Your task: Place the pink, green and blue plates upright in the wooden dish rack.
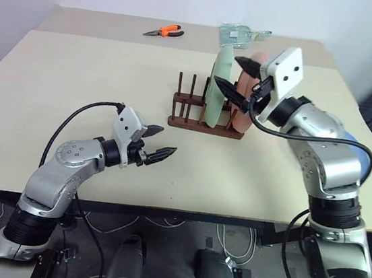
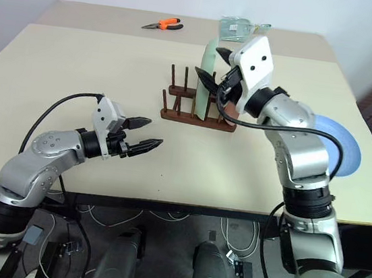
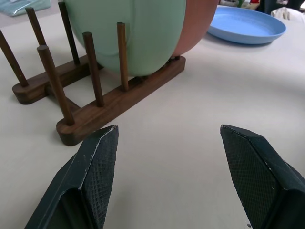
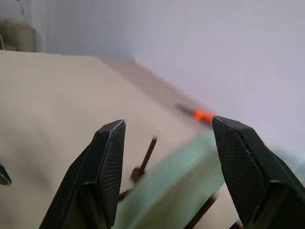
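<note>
The wooden dish rack (image 1: 187,121) stands mid-table. A green plate (image 1: 215,105) and, just to the right of it, a pink plate (image 1: 241,117) stand upright between its pegs. The blue plate (image 2: 339,150) lies flat on the table to the right, partly hidden by my right arm. My right gripper (image 1: 229,72) hovers at the upper edges of the two racked plates. It is open and holds nothing. My left gripper (image 1: 160,142) is open and low over the table in front of the rack, pointing at it.
Orange-handled pliers (image 1: 164,31) lie at the table's far side. A clear plastic packet (image 1: 240,33) lies behind the rack. Several rack pegs to the left of the green plate stand free. The table's near edge runs just under my left arm.
</note>
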Available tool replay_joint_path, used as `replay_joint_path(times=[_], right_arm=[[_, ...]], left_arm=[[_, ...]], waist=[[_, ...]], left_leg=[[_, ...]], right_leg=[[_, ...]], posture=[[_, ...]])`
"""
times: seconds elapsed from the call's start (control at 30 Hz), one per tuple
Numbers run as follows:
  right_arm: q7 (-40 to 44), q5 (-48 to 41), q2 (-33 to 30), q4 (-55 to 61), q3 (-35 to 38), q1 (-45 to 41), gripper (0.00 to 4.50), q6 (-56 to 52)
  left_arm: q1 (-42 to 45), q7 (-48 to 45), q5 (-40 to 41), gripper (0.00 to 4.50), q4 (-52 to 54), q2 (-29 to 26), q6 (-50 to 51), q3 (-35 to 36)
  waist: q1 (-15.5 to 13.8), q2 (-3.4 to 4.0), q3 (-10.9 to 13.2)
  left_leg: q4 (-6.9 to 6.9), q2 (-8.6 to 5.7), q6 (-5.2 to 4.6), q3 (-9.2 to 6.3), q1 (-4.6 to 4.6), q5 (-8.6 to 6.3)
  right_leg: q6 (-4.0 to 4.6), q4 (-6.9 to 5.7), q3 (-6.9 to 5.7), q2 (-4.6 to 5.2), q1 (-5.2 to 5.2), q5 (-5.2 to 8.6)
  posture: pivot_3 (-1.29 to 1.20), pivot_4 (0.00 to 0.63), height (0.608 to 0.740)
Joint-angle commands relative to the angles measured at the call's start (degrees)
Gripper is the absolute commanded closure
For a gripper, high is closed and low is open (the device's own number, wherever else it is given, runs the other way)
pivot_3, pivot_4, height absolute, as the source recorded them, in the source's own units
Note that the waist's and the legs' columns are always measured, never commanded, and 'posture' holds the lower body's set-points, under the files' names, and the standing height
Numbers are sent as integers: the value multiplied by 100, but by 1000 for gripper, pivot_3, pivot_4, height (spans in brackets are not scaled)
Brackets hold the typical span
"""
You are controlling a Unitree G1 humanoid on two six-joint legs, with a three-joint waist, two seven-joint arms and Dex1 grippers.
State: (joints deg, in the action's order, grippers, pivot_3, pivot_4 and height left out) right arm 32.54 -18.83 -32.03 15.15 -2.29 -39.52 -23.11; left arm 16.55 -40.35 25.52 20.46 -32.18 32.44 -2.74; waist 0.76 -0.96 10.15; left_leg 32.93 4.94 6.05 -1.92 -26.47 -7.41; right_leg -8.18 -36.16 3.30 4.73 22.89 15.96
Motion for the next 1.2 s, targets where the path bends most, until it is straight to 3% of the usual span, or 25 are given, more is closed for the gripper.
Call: replay_joint_path(times=[0.03, 0.1, 0.13, 0.23, 0.43, 0.63, 0.77, 0.93, 1.07, 1.2], right_arm=[[85, -630, -287, 465, 1079, 266, 1039, -276], [-171, -936, -425, 441, 1932, 520, 247, -531], [-175, -1084, -506, 465, 2233, 707, 57, -642], [137, -699, -996, 485, 2564, 2014, 57, -613], [-47, 746, -1546, -59, 1861, 3483, 57, -207], [-365, 1731, -1711, -1261, 1121, 3353, 57, -152], [-593, 2232, -1722, -2103, 779, 2959, 1826, 148], [-610, 2445, -1687, -2443, 639, 2753, 4469, 420], [-1031, 2685, -1660, -2227, 758, 2526, 4469, 829], [-1561, 2040, -1113, -1217, 1454, 1590, 4469, 1253]], left_arm=[[55, -68, -18, 991, 132, -25, -17, -39], [105, -166, 45, 991, 82, -6, 0, -72], [130, -205, 41, 991, 55, -4, -11, -101], [271, -317, -40, 991, -118, 39, -92, -225], [503, -453, -108, 991, -311, 176, -170, -386], [542, -485, -188, 991, -335, 258, -211, -421], [495, -428, -249, 991, -303, 253, -249, -387], [404, -382, -258, 991, -225, 241, -248, -332], [350, -358, -266, 991, -212, 220, -270, -313], [333, -364, -333, 991, -327, 173, -373, -322]], waist=[[-36, -1, 0], [-60, -3, 1], [-78, -2, 1], [-139, -7, -3], [-16, 13, -3], [27, 17, -5], [12, 16, -6], [-16, 16, -6], [-3, 19, -5], [84, 52, 8]], left_leg=[[1, 0, 0, 0, -1, 0], [8, -2, -1, 0, -2, -1], [10, -2, -2, 0, -2, -1], [7, -2, -4, 0, 1, -3], [18, -3, -11, 9, 5, -7], [17, -3, -11, 9, 11, -6], [20, -6, -11, 9, 11, -6], [21, -8, -11, 8, 9, -6], [20, -8, -11, 8, 9, -6], [19, -7, -10, 8, 11, -5]], right_leg=[[0, 2, 0, 0, -3, 0], [1, 8, 1, 2, -10, 0], [1, 10, 0, 2, -12, 0], [2, 12, 1, 2, -12, 1], [0, 8, 14, 2, -12, 3], [0, 5, 16, 2, -12, 3], [-1, 6, 19, 1, -16, 3], [-4, 9, 19, 2, -18, 5], [-6, 6, 19, 2, -17, 5], [-7, -3, 23, 1, -7, 3]], posture=[[0, 150, 740], [0, 150, 740], [0, 150, 740], [0, 150, 740], [0, 150, 740], [0, 150, 740], [0, 150, 740], [0, 150, 740], [0, 150, 740], [0, 150, 740]])
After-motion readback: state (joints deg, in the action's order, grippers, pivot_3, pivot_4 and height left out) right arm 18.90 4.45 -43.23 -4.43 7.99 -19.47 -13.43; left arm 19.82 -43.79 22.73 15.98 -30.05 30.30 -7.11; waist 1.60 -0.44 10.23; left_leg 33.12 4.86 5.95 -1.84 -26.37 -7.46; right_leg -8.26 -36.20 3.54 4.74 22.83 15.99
